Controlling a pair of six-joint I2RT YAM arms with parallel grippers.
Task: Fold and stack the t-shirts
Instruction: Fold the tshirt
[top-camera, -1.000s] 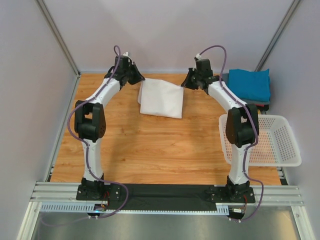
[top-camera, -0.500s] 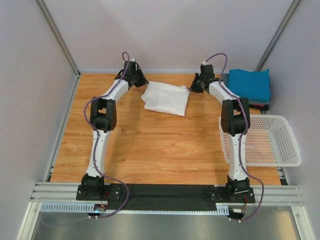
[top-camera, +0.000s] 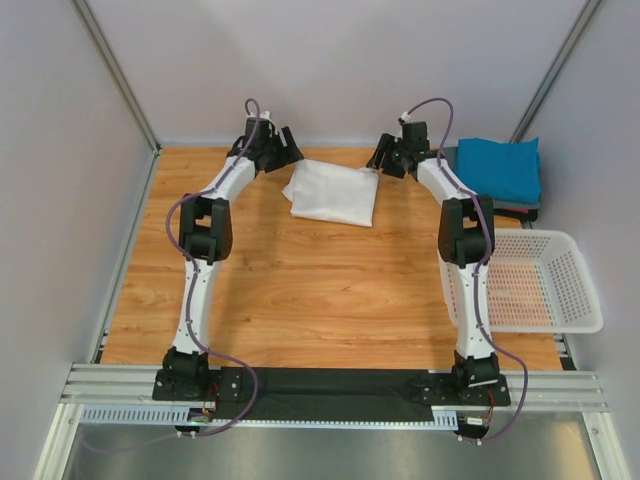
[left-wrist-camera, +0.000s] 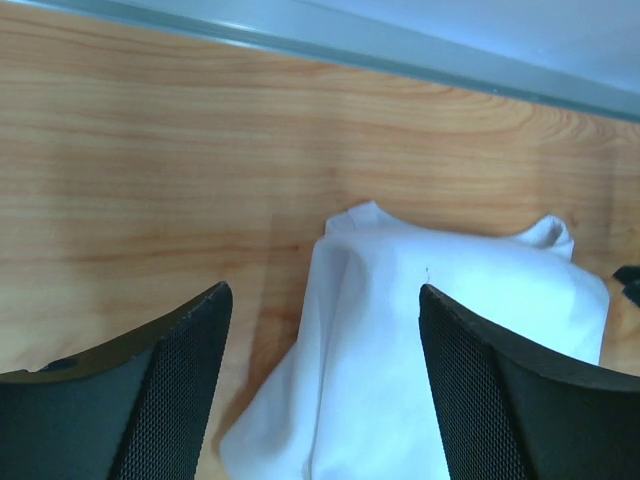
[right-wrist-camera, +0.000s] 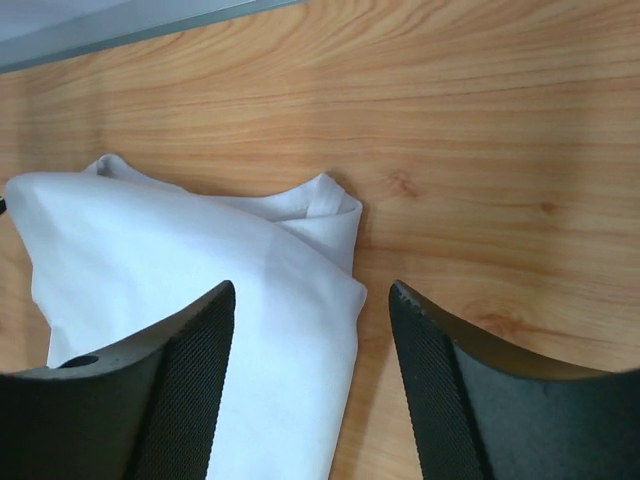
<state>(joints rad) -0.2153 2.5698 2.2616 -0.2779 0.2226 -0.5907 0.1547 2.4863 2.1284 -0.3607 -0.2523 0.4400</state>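
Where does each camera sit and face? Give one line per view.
Top external: above, behind the robot, looking down at the table; left arm and right arm show.
Left wrist: on the left arm, facing the white t-shirt past its open left claw.
Right wrist: on the right arm, facing it past the open right claw.
All share the white t-shirt.

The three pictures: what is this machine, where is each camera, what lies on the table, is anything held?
Two robot arms are bolted at the near edge of a table, each with a two-finger gripper. One picture comes from a fixed camera above and behind them; the others from a camera on each wrist, showing its gripper's dark fingers. A folded white t-shirt lies at the far side, a teal t-shirt at the far right, a white mesh basket nearer. The left gripper and right gripper stand open beside the white t-shirt; nothing is held.
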